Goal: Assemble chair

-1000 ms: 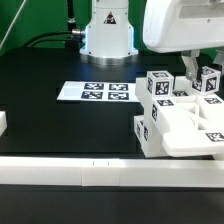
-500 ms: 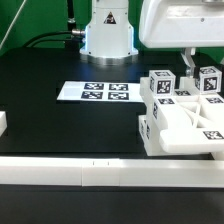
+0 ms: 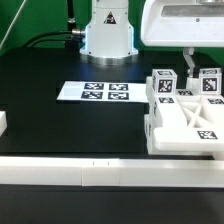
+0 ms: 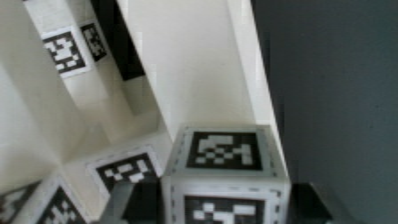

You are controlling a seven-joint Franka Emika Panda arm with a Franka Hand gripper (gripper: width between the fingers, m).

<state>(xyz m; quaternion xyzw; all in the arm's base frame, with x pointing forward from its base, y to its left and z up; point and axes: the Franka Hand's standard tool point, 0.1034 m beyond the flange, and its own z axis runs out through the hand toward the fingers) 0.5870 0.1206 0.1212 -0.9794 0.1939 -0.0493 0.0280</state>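
The pincer is clamping a tagged cube of the glossy white plastic chair; the black desk is lying below it.

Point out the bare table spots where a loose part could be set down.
Free: the black table between the marker board and the long white rail, toward the exterior view's left. Crowded: the exterior view's right, where the claw grips the chair.
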